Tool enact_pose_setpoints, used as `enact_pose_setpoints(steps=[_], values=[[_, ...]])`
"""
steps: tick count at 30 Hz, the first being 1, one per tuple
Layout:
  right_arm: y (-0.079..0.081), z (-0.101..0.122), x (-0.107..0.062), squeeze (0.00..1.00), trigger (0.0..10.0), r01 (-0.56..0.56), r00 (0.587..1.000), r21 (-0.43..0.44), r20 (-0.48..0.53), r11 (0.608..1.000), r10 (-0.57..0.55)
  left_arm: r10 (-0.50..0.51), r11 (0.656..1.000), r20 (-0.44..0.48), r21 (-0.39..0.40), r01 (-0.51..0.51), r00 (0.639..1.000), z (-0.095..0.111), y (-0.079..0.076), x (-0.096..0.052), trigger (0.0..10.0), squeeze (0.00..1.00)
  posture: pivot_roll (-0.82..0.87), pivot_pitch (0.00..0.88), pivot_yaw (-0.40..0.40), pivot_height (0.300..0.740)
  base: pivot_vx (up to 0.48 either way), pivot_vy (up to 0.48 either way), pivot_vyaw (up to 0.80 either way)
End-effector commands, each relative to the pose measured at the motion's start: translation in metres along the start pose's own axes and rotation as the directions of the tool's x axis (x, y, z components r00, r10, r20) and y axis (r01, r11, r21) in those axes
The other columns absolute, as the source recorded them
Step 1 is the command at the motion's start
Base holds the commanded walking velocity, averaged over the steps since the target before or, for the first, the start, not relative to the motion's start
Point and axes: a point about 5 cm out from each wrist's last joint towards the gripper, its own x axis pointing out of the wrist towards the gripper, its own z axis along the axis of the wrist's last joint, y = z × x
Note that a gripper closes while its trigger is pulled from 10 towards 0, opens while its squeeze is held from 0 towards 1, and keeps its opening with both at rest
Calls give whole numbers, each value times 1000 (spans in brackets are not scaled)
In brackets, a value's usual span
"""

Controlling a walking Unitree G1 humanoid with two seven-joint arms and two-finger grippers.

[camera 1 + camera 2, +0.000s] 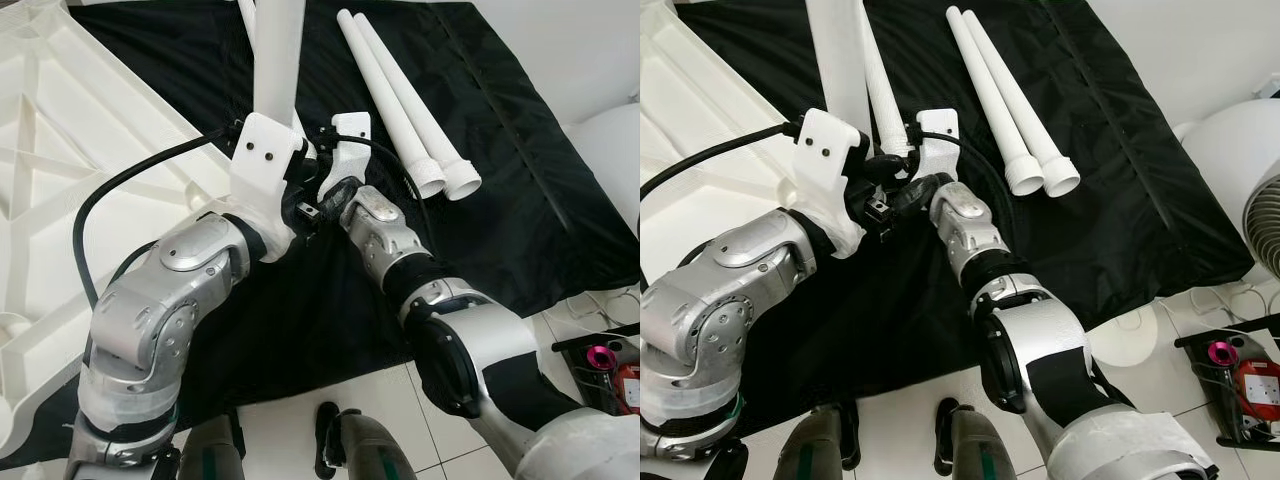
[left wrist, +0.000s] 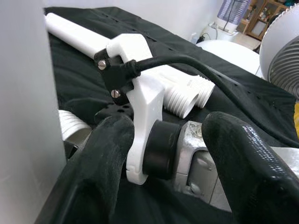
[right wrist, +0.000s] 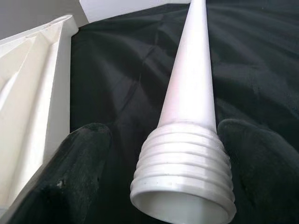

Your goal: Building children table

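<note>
The white table top (image 1: 60, 150) lies underside up at the left, partly on a black cloth (image 1: 500, 180). Two white legs (image 1: 400, 100) lie side by side on the cloth at the back right. A third leg (image 3: 189, 93) lies with its threaded end between the open fingers (image 3: 84, 168) of my right gripper (image 1: 892, 165); a gap shows only on the left side. A fourth leg (image 1: 280, 60) rises close beside my left gripper (image 2: 177, 154), outside its fingers; what holds it is hidden. The left gripper stands open around the right wrist's white camera mount (image 2: 140, 93).
A white fan (image 1: 1240, 170) stands at the right beyond the cloth's edge. A pink appliance (image 1: 1220, 352), a red box and white cables lie on the tiles at the lower right. My feet (image 1: 960, 440) are at the cloth's near edge.
</note>
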Motion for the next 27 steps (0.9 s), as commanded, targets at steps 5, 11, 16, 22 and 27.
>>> enact_pose_setpoints(steps=[5,11,16,22,27], values=[[10,-29,-4,0,10000,61,989,-17,-130,998,-63,-18,1000,-17,-7,18,1000,-1,-5,-4,10000,0,157,323,-92,740,0,0,0],[11,-34,-4,0,10000,122,976,-26,-177,992,-124,-6,1000,-36,-15,5,999,-2,-4,-6,10000,0,154,341,-85,740,0,0,0],[10,-37,-5,0,10000,145,971,-37,-185,989,-150,-3,1000,-39,-25,2,999,-2,-5,-7,10000,0,150,343,-81,740,0,0,0],[7,-38,-7,0,10000,171,968,-88,-172,981,-184,1,1000,-45,-28,-2,999,-2,-3,-7,10000,0,150,342,-77,740,0,0,0],[7,-37,-7,0,10000,176,969,-117,-152,977,-193,4,1000,-47,-28,-5,999,-1,-2,-7,10000,0,153,339,-74,740,0,0,0]])
